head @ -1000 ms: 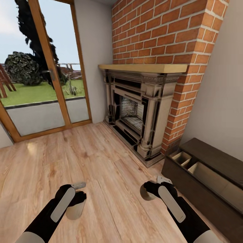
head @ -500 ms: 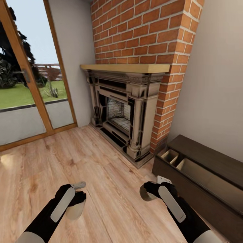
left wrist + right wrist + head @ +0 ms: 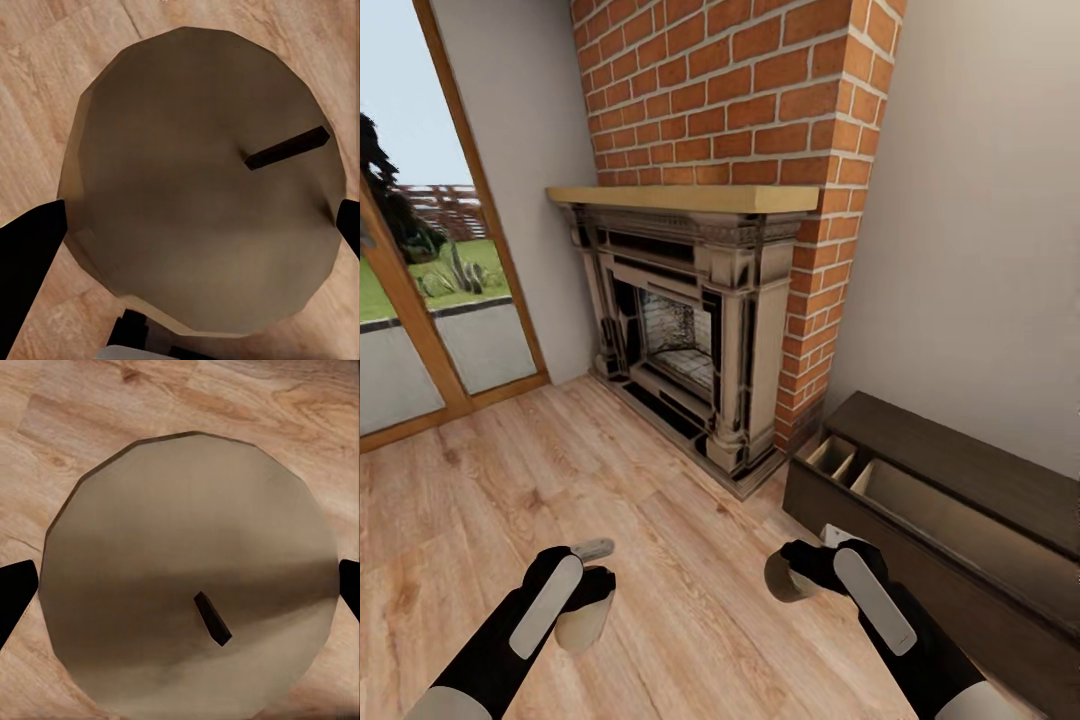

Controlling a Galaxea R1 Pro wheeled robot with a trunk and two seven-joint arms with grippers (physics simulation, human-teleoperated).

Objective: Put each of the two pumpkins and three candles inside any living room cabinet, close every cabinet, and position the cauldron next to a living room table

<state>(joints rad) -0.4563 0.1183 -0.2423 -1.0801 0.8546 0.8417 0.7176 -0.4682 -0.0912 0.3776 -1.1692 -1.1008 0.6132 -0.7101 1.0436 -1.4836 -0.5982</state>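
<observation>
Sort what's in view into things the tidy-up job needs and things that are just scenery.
Job:
- candle in the left gripper
- candle in the right gripper
- dark-brown cabinet, its drawers standing open

Scenery:
- brick fireplace
- glass patio door
- wooden floor

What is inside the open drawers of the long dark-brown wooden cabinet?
The long dark-brown wooden cabinet shows pale beige drawer interiors with dividers and nothing in the visible parts; the drawer fronts hide their near bottoms.

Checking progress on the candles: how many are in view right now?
2: one candle held in the left end effector, one candle in the right end effector, both above the floor. A third may be elsewhere.
</observation>
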